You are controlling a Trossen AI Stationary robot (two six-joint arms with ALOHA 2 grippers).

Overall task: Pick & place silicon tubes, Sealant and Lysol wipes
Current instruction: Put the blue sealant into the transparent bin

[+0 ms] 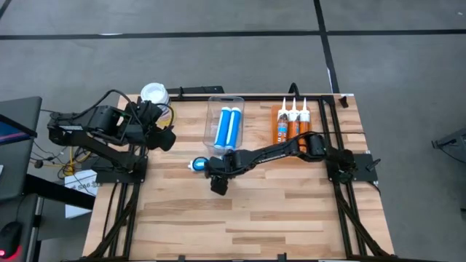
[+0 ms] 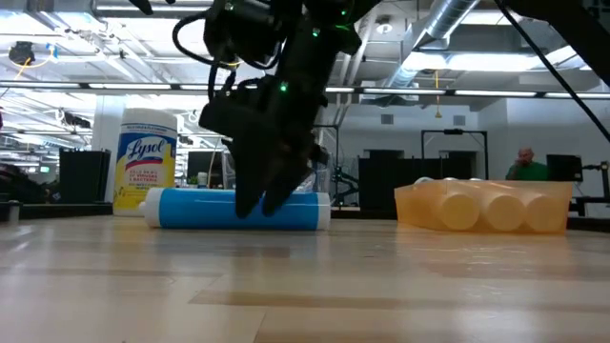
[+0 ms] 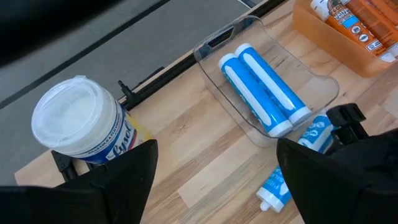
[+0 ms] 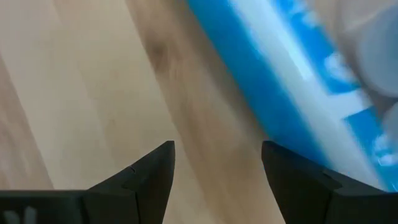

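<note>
1. My right gripper (image 1: 218, 183) is out over the middle of the table (image 1: 255, 211), fingers apart and empty, tips pointing down close to the wood.
2. In the right wrist view the blue tube sits just beyond the open fingers (image 4: 152, 174), not between them.
3. That loose blue silicone tube (image 2: 238, 208) lies on its side on the wood, just beside the gripper, its white cap toward my left arm.
4. Two more blue tubes (image 1: 227, 127) lie side by side in the clear plastic bin (image 3: 323, 84) at the table's far edge.
5. Three sealant tubes (image 1: 293, 120) with white nozzles lie in the orange tray (image 2: 412, 205), on the right of the bin.
6. The Lysol wipes (image 3: 84, 127) stand upright at the far left corner, white lid on top.
7. My left gripper (image 1: 162, 135) waits near the canister, fingers spread with nothing in them.
</note>
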